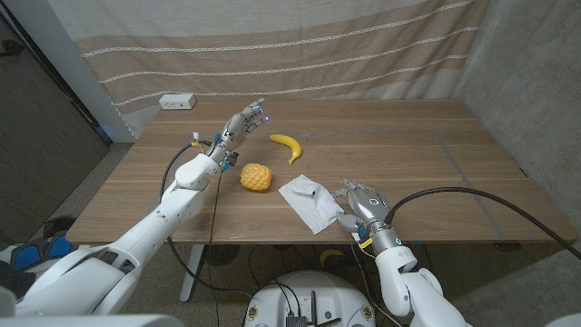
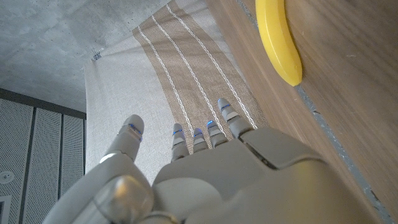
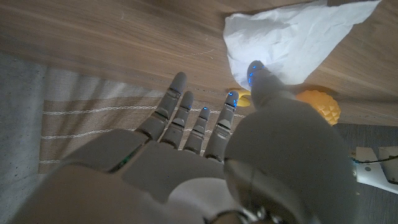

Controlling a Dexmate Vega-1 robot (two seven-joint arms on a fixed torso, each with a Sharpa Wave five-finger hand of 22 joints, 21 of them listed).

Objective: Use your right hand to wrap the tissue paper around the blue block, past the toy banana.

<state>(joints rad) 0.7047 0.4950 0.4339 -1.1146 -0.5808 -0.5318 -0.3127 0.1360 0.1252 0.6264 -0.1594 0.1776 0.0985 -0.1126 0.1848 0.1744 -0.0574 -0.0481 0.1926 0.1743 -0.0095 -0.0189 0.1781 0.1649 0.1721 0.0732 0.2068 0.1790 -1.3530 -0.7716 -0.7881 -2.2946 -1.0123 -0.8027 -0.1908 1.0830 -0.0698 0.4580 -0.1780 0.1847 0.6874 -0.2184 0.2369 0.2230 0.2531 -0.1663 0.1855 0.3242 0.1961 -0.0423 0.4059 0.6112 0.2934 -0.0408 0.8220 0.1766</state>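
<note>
- Right hand [image 1: 360, 202], nearest the head camera, sits at the near edge of the counter [image 1: 408, 154], just beside the tissue paper [image 1: 310, 202]; its fingers are spread and hold nothing, and whether they touch the sheet cannot be told.
- Right wrist view: the same right hand [image 3: 205, 149] is seen from behind, its fingers [image 3: 177, 93] apart and extended toward the tissue paper [image 3: 292, 37]; this view shows the sheet larger than the head view does.
- Tissue paper: white, crumpled, roughly square, lying with one corner toward the counter's near edge; a small raised fold marks its middle. No blue block can be made out on or under it.
- Left hand [image 1: 243, 122] is raised above the far-left part of the counter, fingers open and parted, gripping nothing.
- Left wrist view: the left hand [image 2: 205, 168] is shown against a striped curtain [image 2: 186, 68], with the toy banana [image 2: 278, 38] lying on the counter beyond the fingers.
- Toy banana [image 1: 288, 144]: yellow, curved, lying past the tissue paper toward the counter's middle, apart from both hands.
- Yellow pineapple toy [image 1: 256, 176]: knobbly and rounded, between the left arm and the tissue paper; the right wrist view catches its edge [image 3: 318, 104] behind the thumb.
- White power strip [image 1: 177, 101] rests at the far-left corner, in the head view.
</note>
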